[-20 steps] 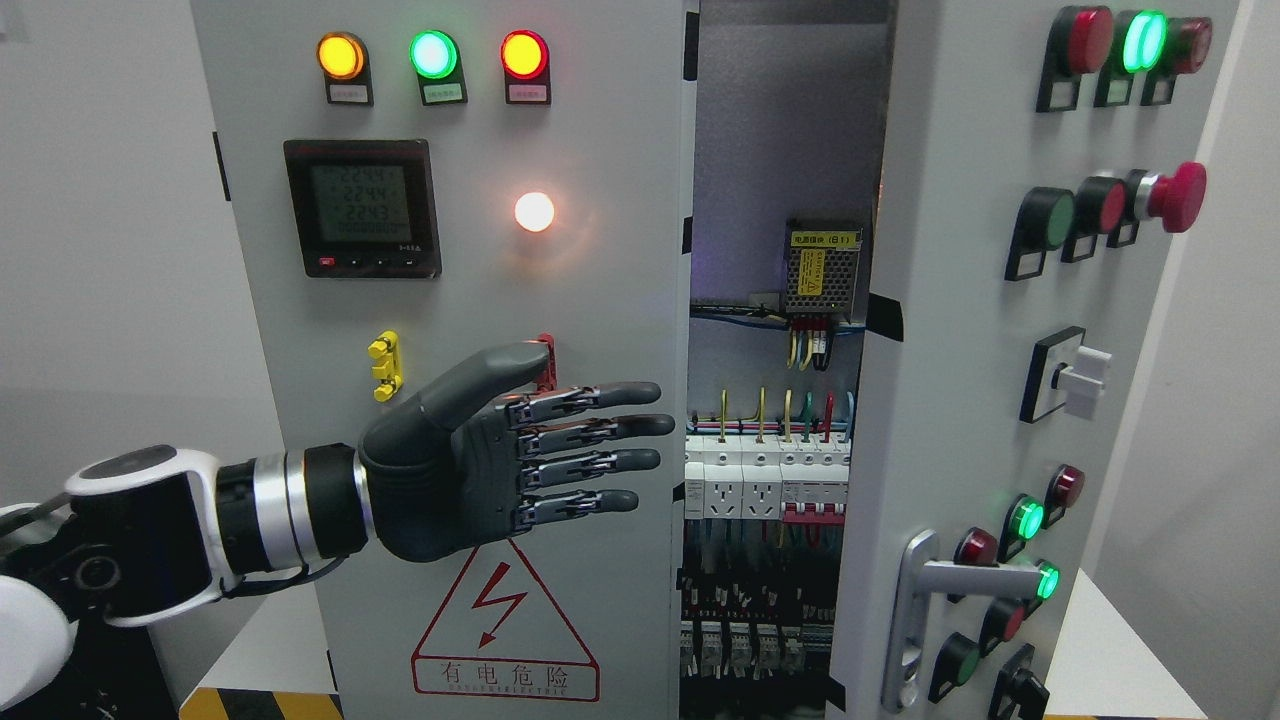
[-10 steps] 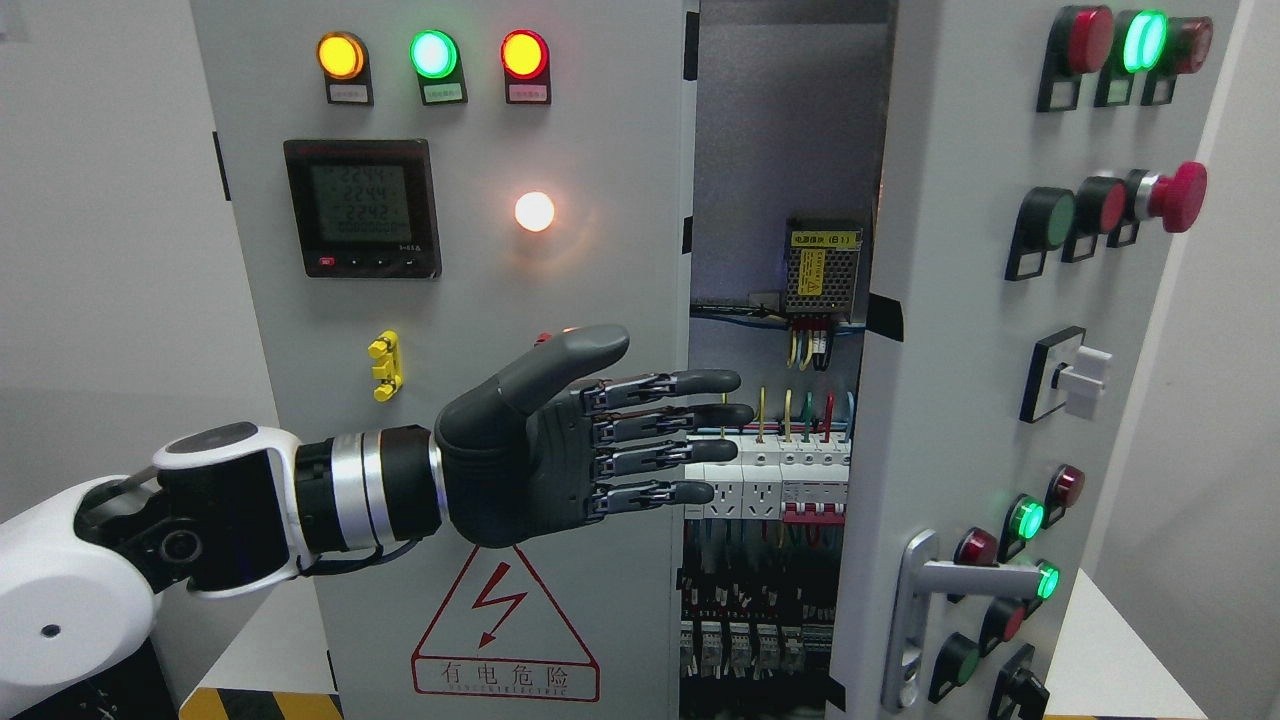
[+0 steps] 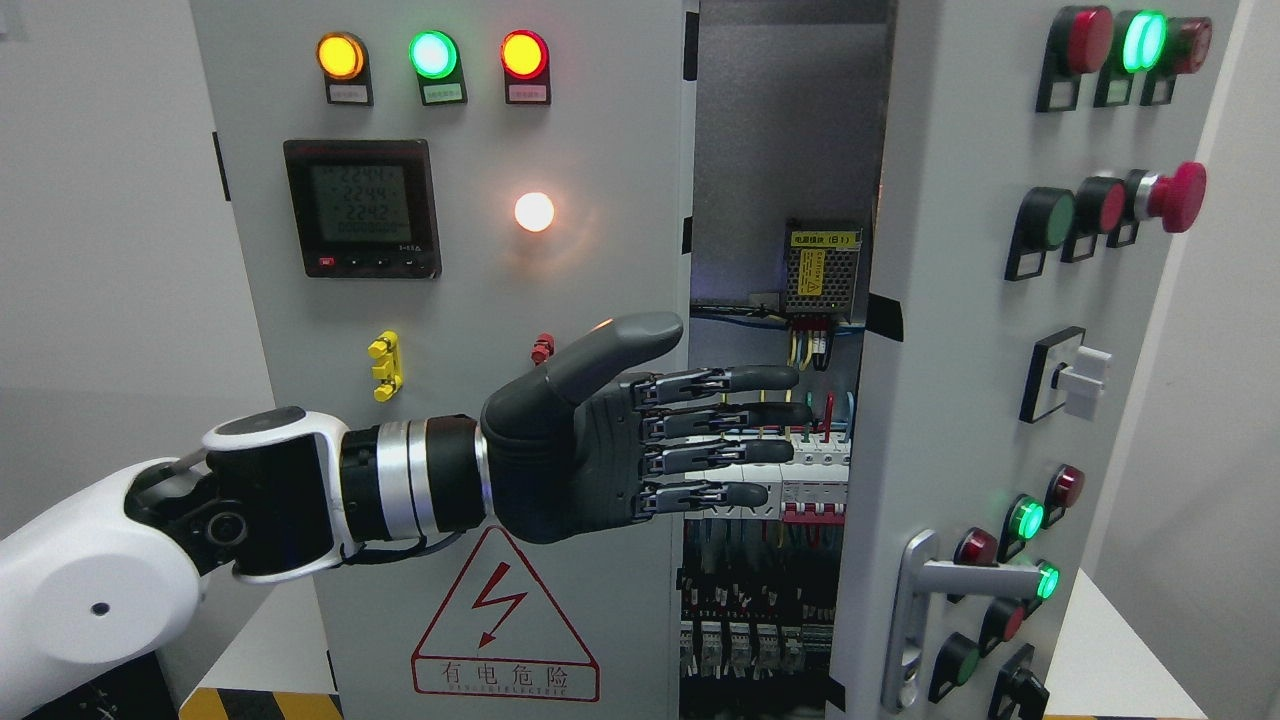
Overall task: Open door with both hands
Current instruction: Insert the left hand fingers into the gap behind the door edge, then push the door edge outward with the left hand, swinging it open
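Note:
A grey electrical cabinet fills the head view. Its right door (image 3: 960,330) stands partly swung out, showing wiring and breakers (image 3: 790,470) in the gap. The left door (image 3: 470,300) is flat and closed, with a meter and lamps on it. My left hand (image 3: 700,440) reaches in from the lower left with fingers (image 3: 740,410) stretched flat and thumb raised. The fingertips lie across the gap between the doors, short of the right door's inner edge (image 3: 865,420), holding nothing. The right hand is out of sight.
The right door carries a silver lever handle (image 3: 960,580), a white rotary switch (image 3: 1080,375), a red mushroom button (image 3: 1175,195) and several pilot lamps. A yellow clip (image 3: 385,365) and a warning triangle (image 3: 505,625) sit on the left door. A white wall lies to the left.
My left hand has travelled rightward and slightly up, from over the left door's face to across the open gap. The fingers stayed straight. Neither door has moved.

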Controlling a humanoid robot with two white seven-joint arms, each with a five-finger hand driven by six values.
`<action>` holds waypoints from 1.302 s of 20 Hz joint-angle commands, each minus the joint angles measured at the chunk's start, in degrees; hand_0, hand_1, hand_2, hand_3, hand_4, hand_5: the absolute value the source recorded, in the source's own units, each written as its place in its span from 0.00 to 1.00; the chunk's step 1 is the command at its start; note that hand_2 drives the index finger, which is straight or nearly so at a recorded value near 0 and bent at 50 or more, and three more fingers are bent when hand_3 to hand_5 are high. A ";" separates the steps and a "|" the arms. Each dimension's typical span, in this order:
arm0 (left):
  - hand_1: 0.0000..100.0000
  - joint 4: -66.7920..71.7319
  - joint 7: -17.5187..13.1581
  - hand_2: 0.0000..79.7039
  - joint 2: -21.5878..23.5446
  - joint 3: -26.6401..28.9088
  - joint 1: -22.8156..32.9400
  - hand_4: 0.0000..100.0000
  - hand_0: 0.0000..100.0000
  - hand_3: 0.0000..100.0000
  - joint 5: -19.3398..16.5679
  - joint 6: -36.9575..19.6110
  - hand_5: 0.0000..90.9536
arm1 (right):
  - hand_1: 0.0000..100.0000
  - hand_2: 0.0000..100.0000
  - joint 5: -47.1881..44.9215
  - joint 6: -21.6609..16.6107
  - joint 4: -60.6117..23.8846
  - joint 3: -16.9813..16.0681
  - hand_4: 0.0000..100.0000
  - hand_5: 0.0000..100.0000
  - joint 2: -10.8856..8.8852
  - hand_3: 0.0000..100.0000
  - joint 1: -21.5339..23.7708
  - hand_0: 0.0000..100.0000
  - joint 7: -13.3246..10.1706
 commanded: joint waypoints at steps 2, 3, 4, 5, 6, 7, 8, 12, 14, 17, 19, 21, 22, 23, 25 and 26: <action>0.39 1.46 -0.05 0.00 -3.47 0.24 -0.21 0.00 0.12 0.00 3.84 0.01 0.00 | 0.17 0.00 0.00 -0.30 0.01 0.97 0.00 0.00 0.34 0.00 0.03 0.51 -0.45; 0.39 1.46 0.04 0.00 -3.55 0.77 -0.04 0.00 0.12 0.00 4.01 0.10 0.00 | 0.17 0.00 0.00 -0.30 0.01 0.97 0.00 0.00 0.34 0.00 0.03 0.51 -0.62; 0.39 1.46 0.04 0.00 -3.73 1.38 0.14 0.00 0.12 0.00 4.71 0.36 0.00 | 0.17 0.00 0.00 -0.21 0.01 0.97 0.00 0.00 0.43 0.00 0.03 0.51 -0.62; 0.39 1.54 -0.04 0.00 -3.82 1.73 0.23 0.00 0.12 0.00 5.67 0.89 0.00 | 0.17 0.00 0.00 -0.21 0.01 0.97 0.00 0.00 0.43 0.00 0.03 0.51 -0.62; 0.39 1.46 -0.05 0.00 -3.99 2.17 0.32 0.00 0.12 0.00 6.29 1.07 0.00 | 0.17 0.00 0.00 -0.21 0.01 0.97 0.00 0.00 0.43 0.00 0.03 0.51 -0.62; 0.39 1.46 0.04 0.00 -4.34 2.44 0.32 0.00 0.12 0.00 6.56 1.16 0.00 | 0.17 0.00 0.00 -0.21 0.01 0.97 0.00 0.00 0.34 0.00 0.03 0.51 -0.62; 0.39 1.46 -0.04 0.00 -4.69 2.70 0.40 0.00 0.12 0.00 6.56 1.16 0.00 | 0.17 0.00 0.00 -0.21 0.01 0.97 0.00 0.00 0.43 0.00 0.03 0.51 -0.62; 0.39 1.63 -0.05 0.00 -5.75 3.66 0.75 0.00 0.12 0.00 6.47 1.24 0.00 | 0.17 0.00 0.00 -0.30 0.01 1.05 0.00 0.00 0.52 0.00 0.12 0.51 -0.71; 0.39 1.63 -0.05 0.00 -6.98 4.11 0.76 0.00 0.12 0.00 6.30 1.25 0.00 | 0.17 0.00 0.00 -0.30 0.01 1.05 0.00 0.00 0.52 0.00 0.12 0.51 -0.98; 0.39 3.73 -0.05 0.00 -9.08 4.29 0.76 0.00 0.12 0.00 6.03 1.33 0.00 | 0.17 0.00 0.00 -0.30 0.01 1.05 0.00 0.00 0.52 0.00 0.12 0.51 -0.98; 0.39 4.44 -0.05 0.00 -10.14 4.37 0.67 0.00 0.12 0.00 6.03 1.51 0.00 | 0.17 0.00 0.00 -0.30 -0.08 1.05 0.00 0.00 0.52 0.00 0.12 0.51 -1.06; 0.39 4.45 0.04 0.00 -10.93 4.55 0.49 0.00 0.12 0.00 5.95 1.95 0.00 | 0.17 0.00 0.00 -0.30 -0.08 0.97 0.00 0.00 0.52 0.00 0.12 0.51 -1.06; 0.39 4.45 0.04 0.00 -11.81 4.98 0.49 0.00 0.12 0.00 5.86 2.04 0.00 | 0.17 0.00 0.00 -0.30 -0.08 0.97 0.00 0.00 0.52 0.00 0.12 0.51 -1.06; 0.39 4.45 0.04 0.00 -12.51 5.42 0.49 0.00 0.12 0.00 5.68 2.04 0.00 | 0.17 0.00 0.00 -0.30 -0.08 0.97 0.00 0.00 0.52 0.00 0.12 0.51 -1.06; 0.39 4.53 0.13 0.00 -13.39 5.60 0.41 0.00 0.12 0.00 5.60 2.04 0.00 | 0.17 0.00 0.00 -0.30 -0.08 0.97 0.00 0.00 0.52 0.00 0.12 0.50 -1.06; 0.39 4.45 0.13 0.00 -14.01 5.69 0.41 0.00 0.12 0.00 4.99 2.04 0.00 | 0.17 0.00 0.00 -0.30 -0.08 0.97 0.00 0.00 0.52 0.00 0.12 0.51 -1.06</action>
